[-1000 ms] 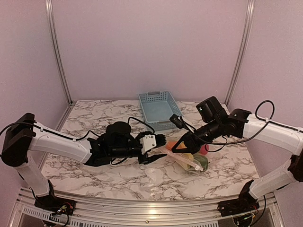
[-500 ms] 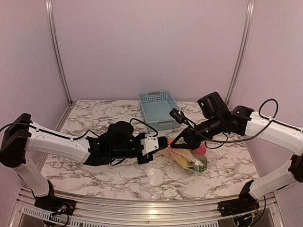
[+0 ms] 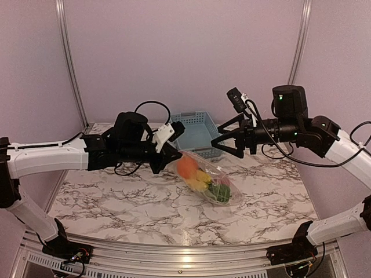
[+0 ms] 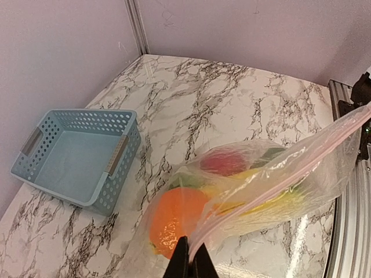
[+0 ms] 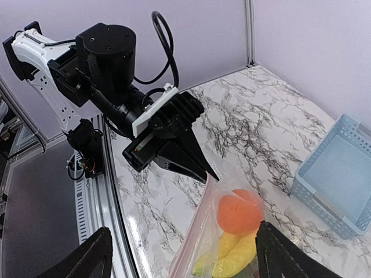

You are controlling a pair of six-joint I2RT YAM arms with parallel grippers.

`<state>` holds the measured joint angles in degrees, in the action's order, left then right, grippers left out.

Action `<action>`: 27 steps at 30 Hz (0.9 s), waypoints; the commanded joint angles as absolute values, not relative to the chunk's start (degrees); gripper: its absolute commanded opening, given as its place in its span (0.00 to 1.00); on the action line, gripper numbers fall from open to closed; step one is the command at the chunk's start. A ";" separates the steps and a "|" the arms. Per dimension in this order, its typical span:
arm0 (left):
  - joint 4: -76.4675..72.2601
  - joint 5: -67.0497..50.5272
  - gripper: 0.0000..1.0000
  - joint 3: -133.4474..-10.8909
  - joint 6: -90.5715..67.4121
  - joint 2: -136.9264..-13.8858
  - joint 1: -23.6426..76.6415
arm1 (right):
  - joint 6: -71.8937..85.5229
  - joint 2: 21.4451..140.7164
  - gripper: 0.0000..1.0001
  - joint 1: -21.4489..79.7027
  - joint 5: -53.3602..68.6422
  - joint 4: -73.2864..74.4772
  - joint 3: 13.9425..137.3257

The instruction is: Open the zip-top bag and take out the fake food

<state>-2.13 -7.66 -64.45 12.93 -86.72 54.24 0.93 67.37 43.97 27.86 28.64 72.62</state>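
Observation:
My left gripper (image 3: 174,156) is shut on one end of the whitish zip strip of the clear zip-top bag (image 3: 207,180). The bag is lifted off the marble and slants down to the right. Its strip runs away from the left fingertips (image 4: 190,262) across the bag (image 4: 301,168). The fake food lies inside: an orange ball (image 4: 177,220), a pink-red fruit (image 4: 223,162), a yellow banana (image 5: 239,259) and a green piece (image 3: 219,193). My right gripper (image 3: 228,143) hovers open above the bag, with both fingers (image 5: 87,260) apart from the plastic (image 5: 200,243).
A light blue lattice basket (image 3: 196,132) stands on the marble table (image 3: 116,197) behind the bag, near the back wall. Metal frame posts rise at both back corners. A rail runs along the table's near edge (image 3: 174,255).
The left gripper shut on the bag's zip end and lifted it up and to the left. The right gripper let go, opened wide and rose above the bag.

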 commanded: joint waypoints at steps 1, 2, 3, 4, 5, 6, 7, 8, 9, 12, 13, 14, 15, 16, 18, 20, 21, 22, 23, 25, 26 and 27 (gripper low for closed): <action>10.13 -10.51 0.00 -69.13 5.64 -84.07 51.57 | -2.28 64.23 0.82 43.36 26.57 26.15 72.30; 11.60 -10.65 0.00 -70.14 4.93 -83.86 51.16 | -2.28 63.60 0.83 43.33 26.90 25.45 71.60; 12.62 -10.68 0.00 -70.97 4.32 -83.56 50.89 | -2.31 63.17 0.83 43.33 27.28 24.76 70.75; 13.66 -10.90 0.00 -71.66 3.74 -83.28 50.64 | -2.33 62.90 0.83 43.35 27.63 24.03 69.88; 14.61 -11.09 0.00 -72.54 3.27 -83.10 50.43 | -2.55 62.85 0.83 43.34 28.10 23.42 68.46; 15.58 -11.34 0.00 -73.47 2.61 -83.06 50.18 | -2.75 62.84 0.83 43.38 28.45 22.79 67.19; 16.61 -11.76 0.00 -74.70 1.89 -83.01 49.92 | -2.87 62.91 0.82 43.43 29.06 21.73 65.87; 17.55 -12.27 0.00 -75.57 1.35 -83.11 49.67 | -3.08 62.86 0.81 43.42 29.55 20.66 64.29; 18.57 -12.72 0.00 -76.42 0.70 -83.25 49.37 | -3.30 62.66 0.79 43.48 30.04 18.95 62.80; 21.24 -13.43 0.00 -78.42 -0.48 -83.85 48.80 | -3.55 61.19 0.78 43.68 30.60 14.38 58.62; 21.76 -13.79 0.00 -79.02 -1.54 -83.95 48.64 | -3.72 60.57 0.77 43.81 30.62 13.08 57.35; 22.13 -14.03 0.00 -79.30 -1.99 -83.97 48.36 | -3.89 59.77 0.77 43.90 30.23 11.72 55.89; 22.38 -14.37 0.00 -79.46 -2.24 -83.98 48.22 | -4.01 58.93 0.77 43.87 29.64 9.95 54.24; 22.55 -14.90 0.00 -79.52 -2.58 -83.96 47.91 | -4.23 58.35 0.78 43.87 29.40 8.46 52.64; 23.26 -16.11 0.00 -80.07 -3.36 -84.38 47.15 | -5.10 57.94 0.78 43.93 29.29 6.28 50.43; 23.79 -16.92 0.00 -80.57 -3.60 -84.91 46.68 | -5.35 57.84 0.78 44.25 28.46 3.58 48.51; 23.96 -17.07 0.00 -80.64 -3.56 -84.96 46.59 | -5.48 57.88 0.78 44.43 27.83 2.76 47.80; 23.99 -17.39 0.00 -80.60 -3.55 -84.98 46.54 | -5.76 58.02 0.78 44.47 27.52 1.60 47.36; 23.99 -17.82 0.00 -80.61 -3.63 -84.99 46.50 | -6.06 58.32 0.76 44.61 27.28 0.79 47.34; 23.96 -18.85 0.00 -80.64 -4.00 -85.14 46.13 | -6.58 59.68 0.71 44.70 27.19 0.44 47.60; 23.96 -19.23 0.00 -80.74 -4.28 -85.27 46.00 | -6.92 60.47 0.67 44.79 27.17 0.44 48.11; 24.04 -19.33 0.00 -80.89 -4.57 -85.41 45.90 | -7.13 61.27 0.64 44.93 27.28 0.44 48.68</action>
<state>22.70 -16.51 -78.81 -2.96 -85.21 46.44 -5.45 59.29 44.21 28.16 4.43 47.37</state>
